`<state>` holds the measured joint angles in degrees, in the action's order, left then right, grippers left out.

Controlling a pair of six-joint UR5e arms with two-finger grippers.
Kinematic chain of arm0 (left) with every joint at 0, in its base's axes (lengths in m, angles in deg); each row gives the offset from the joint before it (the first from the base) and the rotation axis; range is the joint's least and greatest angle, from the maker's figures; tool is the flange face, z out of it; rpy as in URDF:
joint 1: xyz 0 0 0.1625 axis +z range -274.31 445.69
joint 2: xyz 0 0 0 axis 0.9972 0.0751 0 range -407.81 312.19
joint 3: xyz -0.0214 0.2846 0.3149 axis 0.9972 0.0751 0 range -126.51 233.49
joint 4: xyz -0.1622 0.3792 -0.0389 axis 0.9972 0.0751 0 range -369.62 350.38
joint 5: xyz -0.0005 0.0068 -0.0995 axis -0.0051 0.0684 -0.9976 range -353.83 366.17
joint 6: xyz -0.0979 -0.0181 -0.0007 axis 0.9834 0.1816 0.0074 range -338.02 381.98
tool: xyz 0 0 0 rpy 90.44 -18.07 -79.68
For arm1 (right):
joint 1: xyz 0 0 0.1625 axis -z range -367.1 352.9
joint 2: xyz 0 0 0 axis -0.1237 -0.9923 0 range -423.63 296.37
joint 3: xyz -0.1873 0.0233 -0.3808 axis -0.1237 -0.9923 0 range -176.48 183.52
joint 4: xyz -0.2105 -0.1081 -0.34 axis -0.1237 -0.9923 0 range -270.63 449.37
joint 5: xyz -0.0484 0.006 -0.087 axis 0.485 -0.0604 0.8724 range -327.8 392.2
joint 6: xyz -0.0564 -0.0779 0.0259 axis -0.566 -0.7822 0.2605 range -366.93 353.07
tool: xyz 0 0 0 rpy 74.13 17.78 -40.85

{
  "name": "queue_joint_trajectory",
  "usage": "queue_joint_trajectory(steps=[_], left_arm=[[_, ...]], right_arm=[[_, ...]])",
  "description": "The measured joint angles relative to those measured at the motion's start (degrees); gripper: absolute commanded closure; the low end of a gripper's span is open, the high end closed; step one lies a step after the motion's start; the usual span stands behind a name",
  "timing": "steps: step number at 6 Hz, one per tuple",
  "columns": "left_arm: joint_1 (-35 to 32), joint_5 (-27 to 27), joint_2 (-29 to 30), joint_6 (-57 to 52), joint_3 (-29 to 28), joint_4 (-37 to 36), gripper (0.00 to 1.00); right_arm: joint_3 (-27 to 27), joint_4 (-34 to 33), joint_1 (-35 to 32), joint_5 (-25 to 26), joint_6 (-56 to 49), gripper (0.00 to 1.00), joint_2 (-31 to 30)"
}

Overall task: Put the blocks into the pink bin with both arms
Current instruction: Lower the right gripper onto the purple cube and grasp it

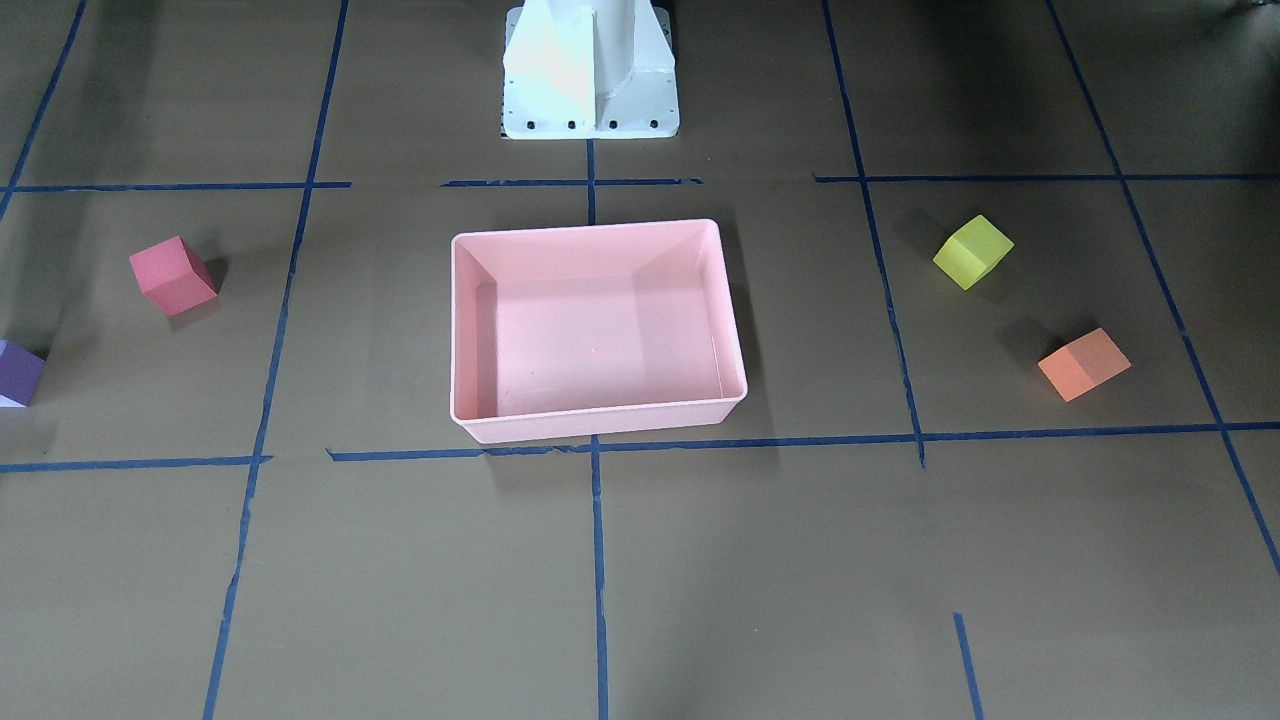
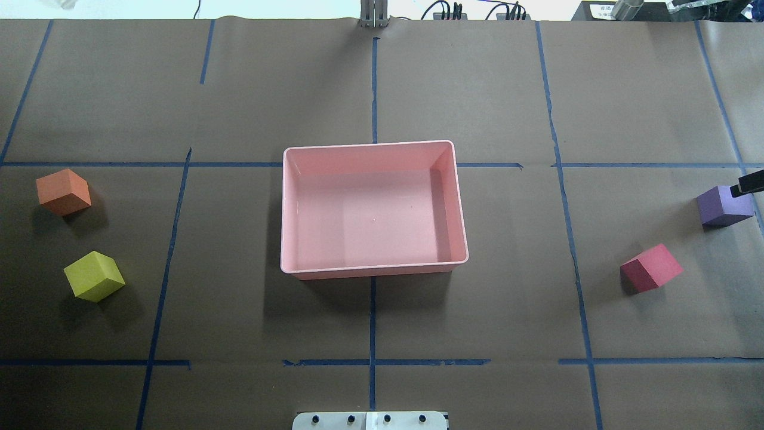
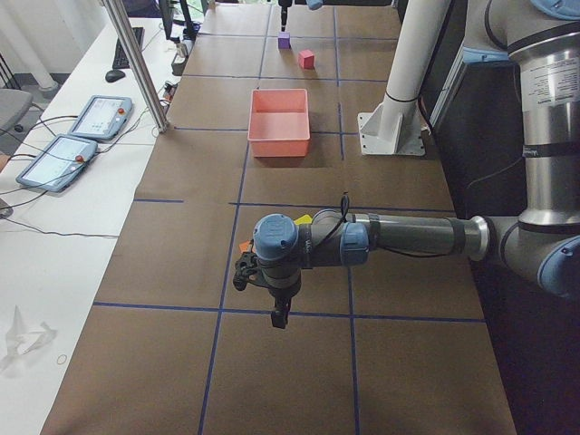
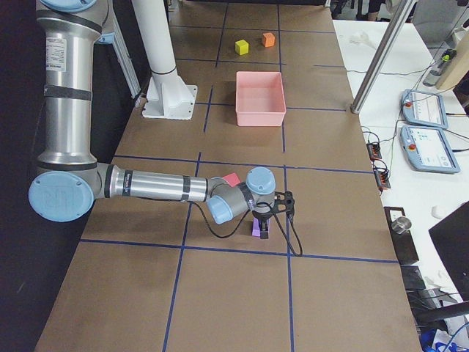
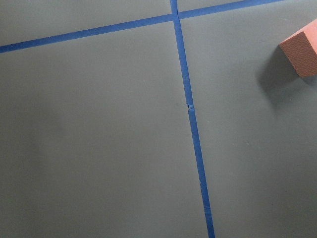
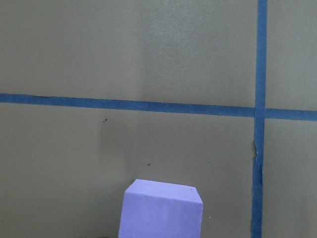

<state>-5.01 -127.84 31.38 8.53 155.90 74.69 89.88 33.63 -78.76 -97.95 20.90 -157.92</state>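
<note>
Setting: robotics lab, two-arm bench cell.

The counter (image 2: pixel 477 89) is covered in brown paper and marked off into squares by a blue tape grid (image 2: pixel 372 322). A white pedestal (image 1: pixel 590 70) is bolted down on the robot's side. Two industrial arms, the left arm (image 3: pixel 408 237) and the right arm (image 4: pixel 146 185), grey tubes with light-blue joint caps, are extended over it. Two teach pendants (image 3: pixel 100 116) are laid on a white side table (image 3: pixel 54 272), and an aluminium frame post (image 3: pixel 136 63) is seen alongside.
</note>
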Motion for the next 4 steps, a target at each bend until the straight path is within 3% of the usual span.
queue_joint_trajectory(steps=[4], left_arm=[[0.0,0.0,0.0,0.0,0.3,0.0,0.00]], right_arm=[[-1.7,0.8,3.2,0.8,0.3,0.00,0.2]])
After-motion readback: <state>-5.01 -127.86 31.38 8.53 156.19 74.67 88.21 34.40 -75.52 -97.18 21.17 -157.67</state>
